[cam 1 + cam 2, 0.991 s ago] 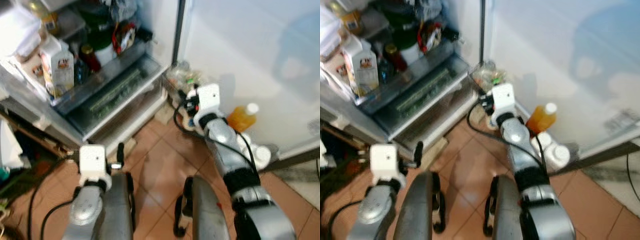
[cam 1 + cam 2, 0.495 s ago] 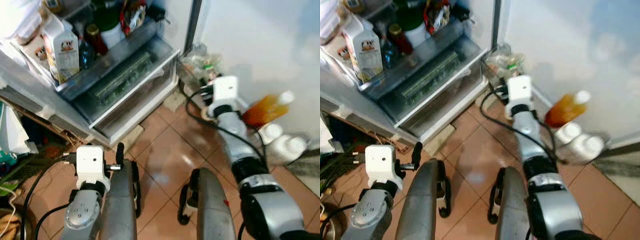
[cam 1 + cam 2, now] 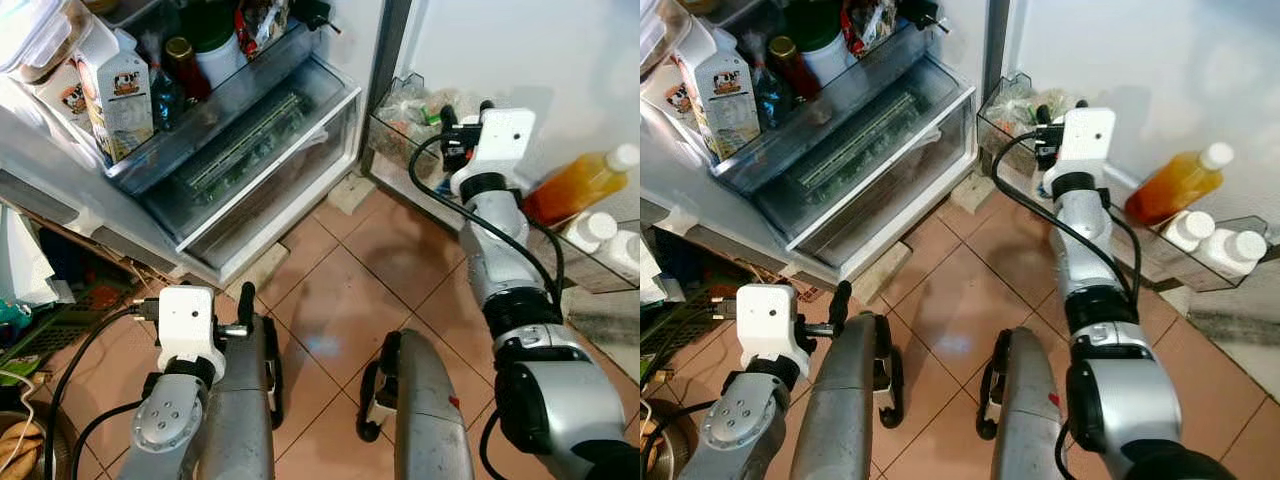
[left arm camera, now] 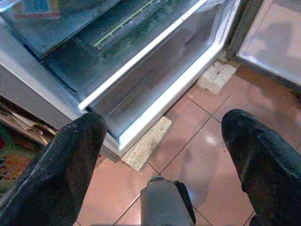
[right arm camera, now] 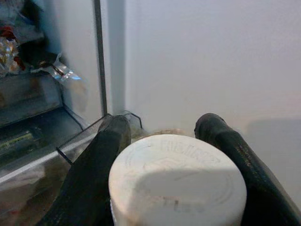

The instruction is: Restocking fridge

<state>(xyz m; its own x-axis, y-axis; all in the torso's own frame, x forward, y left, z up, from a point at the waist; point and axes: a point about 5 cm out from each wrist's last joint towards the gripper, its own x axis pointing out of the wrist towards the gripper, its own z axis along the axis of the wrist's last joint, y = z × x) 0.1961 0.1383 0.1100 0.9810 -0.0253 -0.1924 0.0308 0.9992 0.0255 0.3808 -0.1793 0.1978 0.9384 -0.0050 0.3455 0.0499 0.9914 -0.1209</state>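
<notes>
— Looking into the open fridge (image 3: 330, 120): what sits in it?

— On the glass shelf stands a milk carton (image 3: 112, 88) with a cow on it, beside it a dark jar with a gold lid (image 3: 184, 66) and a white tub with a green lid (image 3: 214, 48). Below them is a clear drawer (image 3: 262, 160) with green produce inside.

— And the door?

— Its clear door bin (image 3: 1225, 268) holds an orange juice bottle (image 3: 1178, 183) leaning over, two white-capped bottles (image 3: 1212, 240) next to it, and a bag of vegetables (image 3: 1015, 103) at the end near the hinge.

— Where is the right tool?

— The right tool (image 5: 167, 155) is raised at that bin's hinge end, its two black fingers (image 5: 96, 160) closed around a white-lidded container (image 5: 176, 181), which is held before the white door wall.

— The left one?

— The left tool (image 4: 164, 155) hangs low over the tiled floor (image 3: 340, 300) before the drawer, fingers spread apart, holding nothing.
</notes>
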